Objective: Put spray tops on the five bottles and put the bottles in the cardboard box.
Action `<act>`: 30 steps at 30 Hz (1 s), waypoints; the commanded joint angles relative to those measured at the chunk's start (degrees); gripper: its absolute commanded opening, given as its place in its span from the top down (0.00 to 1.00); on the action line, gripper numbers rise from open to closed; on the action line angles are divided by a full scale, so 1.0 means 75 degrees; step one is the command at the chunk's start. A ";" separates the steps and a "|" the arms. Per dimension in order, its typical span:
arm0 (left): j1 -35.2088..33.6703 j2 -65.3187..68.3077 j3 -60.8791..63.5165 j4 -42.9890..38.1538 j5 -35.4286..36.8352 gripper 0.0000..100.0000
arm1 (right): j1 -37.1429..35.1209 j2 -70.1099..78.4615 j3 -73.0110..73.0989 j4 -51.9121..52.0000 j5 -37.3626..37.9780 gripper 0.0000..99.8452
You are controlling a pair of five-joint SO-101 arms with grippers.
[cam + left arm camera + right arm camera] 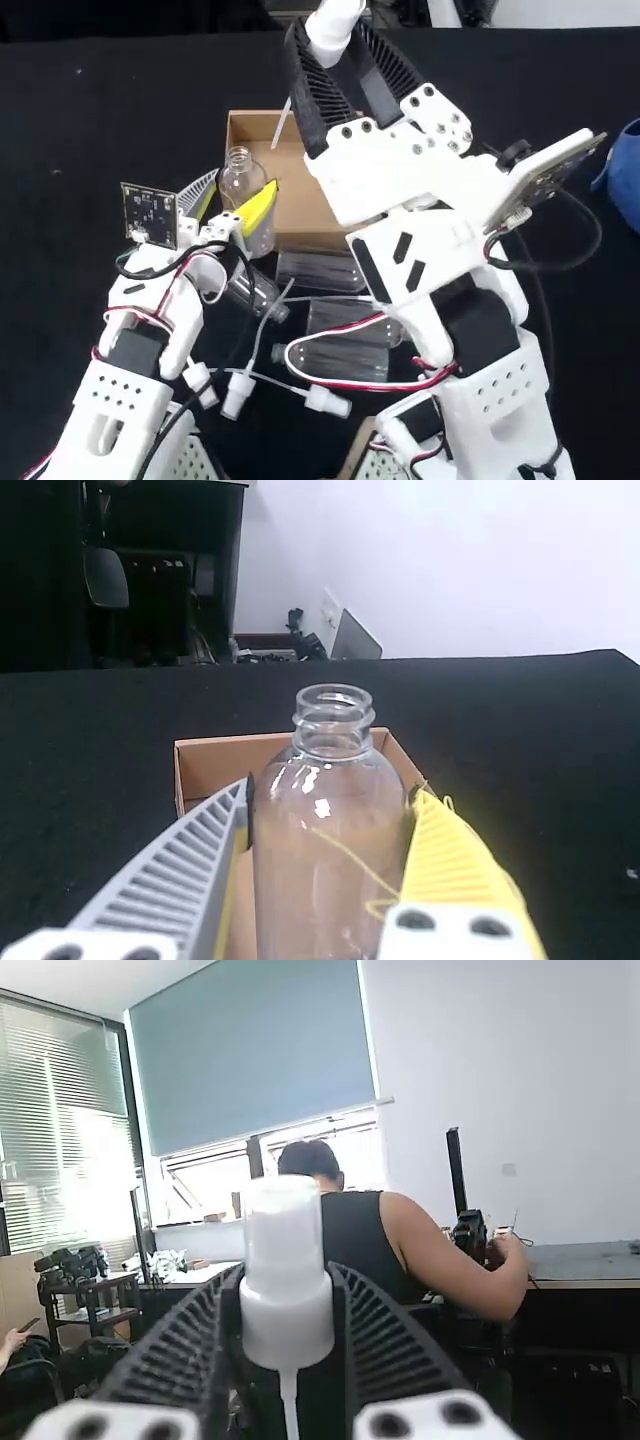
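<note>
- My left claw: one grey finger and one yellow, closed against both sides of a clear bottle.
- The bottle: upright, its threaded neck open with no top on it. It is at the near left corner of the cardboard box. I cannot tell whether its base rests on anything.
- My right claw: raised high over the table, its black ribbed fingers clamped on a white spray top. The top's thin tube hangs down between the fingers.
- The cardboard box: brown, open upward, standing on the table beyond both arms. The part of its floor that shows is bare.
- Table: covered edge to edge in black cloth.
- Lying bottles: clear, on their sides on the cloth between my two arms, near the box's front wall.
- Loose spray tops: white, with thin tubes, scattered on the cloth close to my bases.
- Blue thing: at the table's right edge; what it is I cannot tell.
- Room behind the table, from the left wrist: a white wall, with dark furniture to one side.
- Room from the right wrist: a window under a grey-blue roller blind, slatted blinds beside it, and a white wall.
</note>
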 commanded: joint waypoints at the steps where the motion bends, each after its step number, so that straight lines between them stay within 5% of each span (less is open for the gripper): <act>1: 0.0088 -0.0105 -0.0147 -0.0211 0.0035 0.97 | 0.0141 0.0100 -0.0029 -0.0211 -0.0035 0.99; 23: 0.0182 -0.0105 -0.0205 -0.0234 0.0035 0.97 | 0.0152 0.0123 -0.0369 -0.0152 0.0105 0.99; 30: 0.0850 -0.0094 0.0404 -0.1817 0.0035 0.97 | 0.0141 0.0111 -0.0346 0.0000 0.0539 0.99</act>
